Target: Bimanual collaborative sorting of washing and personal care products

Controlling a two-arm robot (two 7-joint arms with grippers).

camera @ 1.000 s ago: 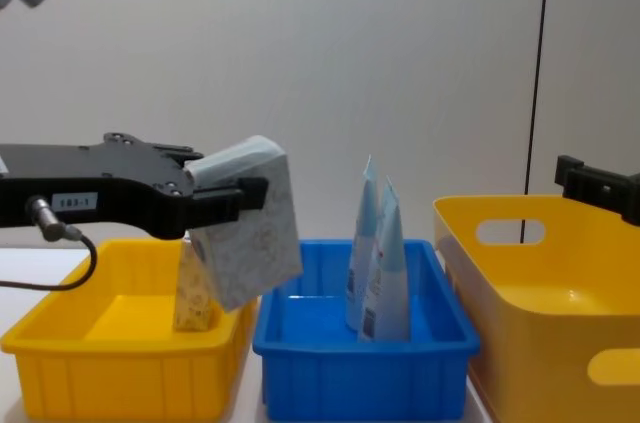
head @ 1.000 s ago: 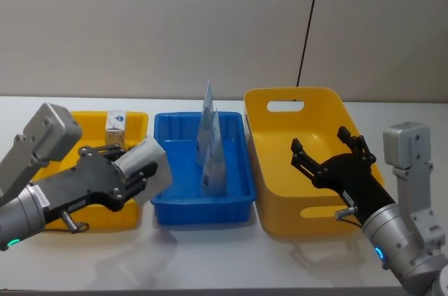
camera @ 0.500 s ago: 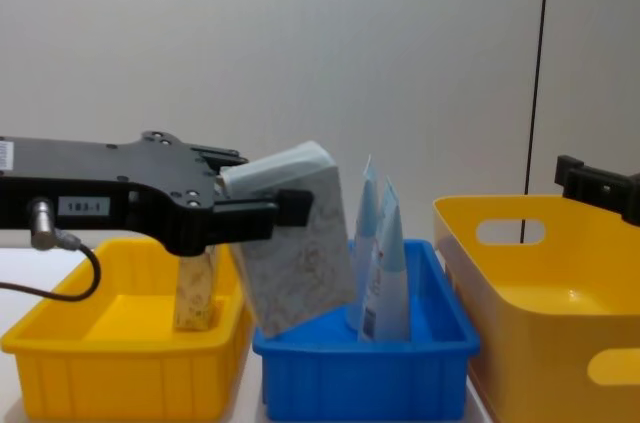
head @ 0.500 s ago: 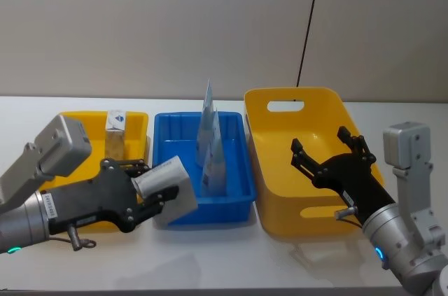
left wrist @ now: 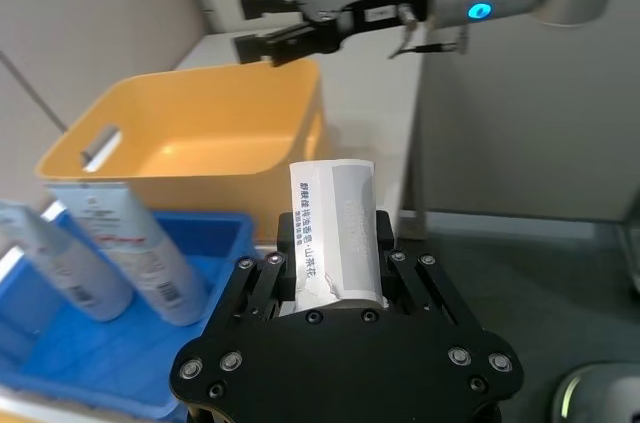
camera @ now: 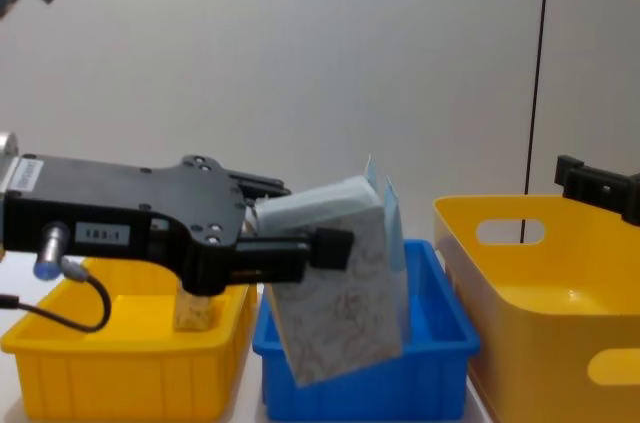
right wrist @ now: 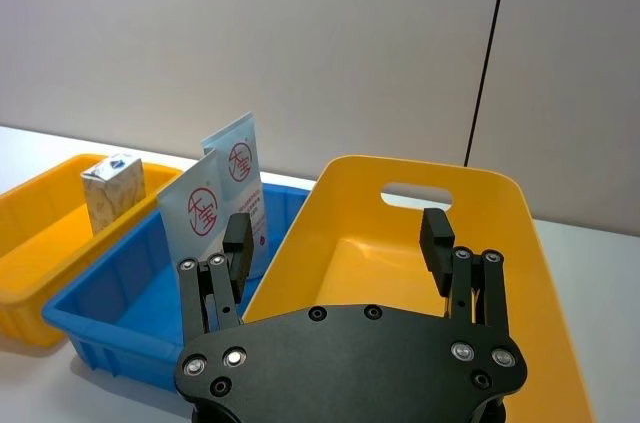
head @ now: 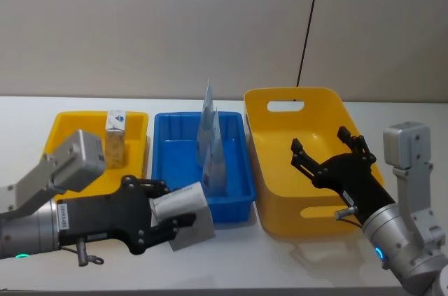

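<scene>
One carton (camera: 345, 323) in left tool (head: 170, 205), upright, top tilted left

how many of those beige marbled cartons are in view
2. The held carton is tilted in the left claw, in front of the blue bin. The standing carton is upright in the small yellow bin at left. None seem hidden.

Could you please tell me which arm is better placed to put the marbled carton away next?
Left, probably. The left gripper is shut on the carton, holding it tilted by the blue bin's front edge. The right gripper hangs open over the large yellow bin, apart from the carton.
</scene>
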